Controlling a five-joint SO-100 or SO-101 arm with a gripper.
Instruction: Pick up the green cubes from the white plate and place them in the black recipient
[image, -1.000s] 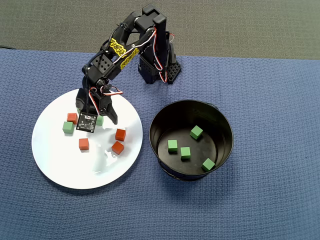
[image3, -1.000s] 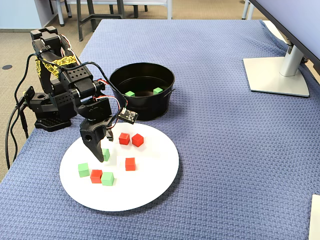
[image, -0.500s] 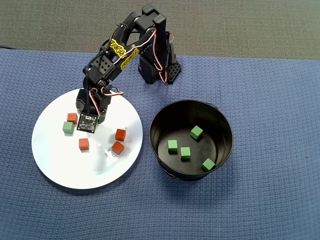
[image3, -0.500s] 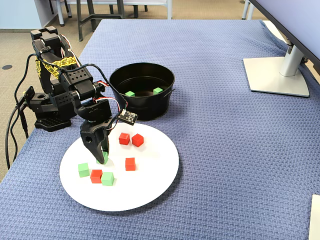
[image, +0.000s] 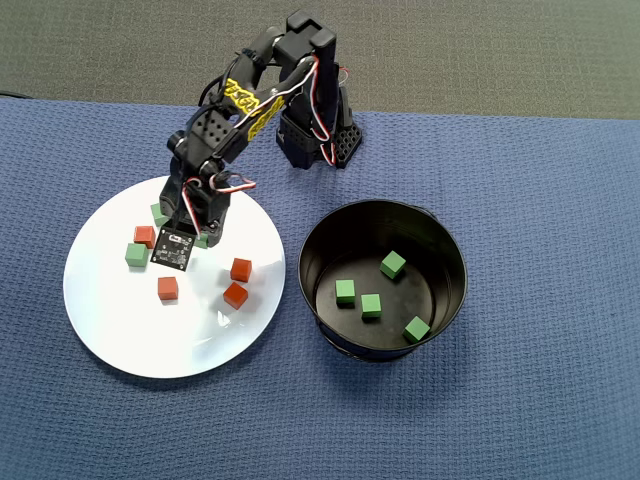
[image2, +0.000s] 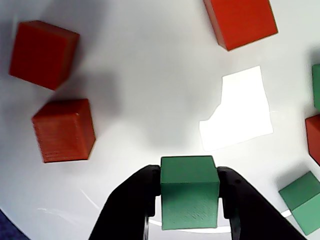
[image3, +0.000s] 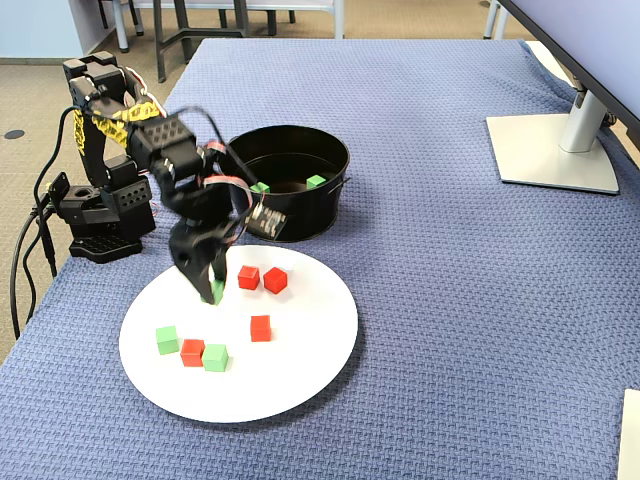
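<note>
Green cube (image: 203, 240) sits mostly hidden under the gripper (image: 196, 236) in the overhead view, over the upper middle of the white plate (image: 120, 340); jaw state can't be read from here. Two more green cubes left on the plate: one (image: 136, 255) near its left edge, one (image: 158, 213) peeking out by the arm at the upper rim. Four red cubes, e.g. (image: 167, 288), are scattered mid-plate, not task items. Black recipient (image: 440, 240) right of the plate holds four green cubes (image: 345, 291) on its floor, none red.

Wrist view: gripper (image2: 189, 185) pinches a green cube (image2: 189, 197) by two opposite flat faces, fingers (image2: 132, 197) touching both sides, a square grip that should resist twisting. Cube looks clear of the plate (image2: 150, 100), judging by the shadow. Red cubes (image2: 64, 131) are well apart, so nothing else is caught.

Fixed view: gripper (image3: 212, 285) points down above the plate's (image3: 310, 350) far-left part with green showing at its tip (image3: 217, 290). Recipient (image3: 300, 215) stands just beyond the plate's far edge; likely the carry there comes next.
</note>
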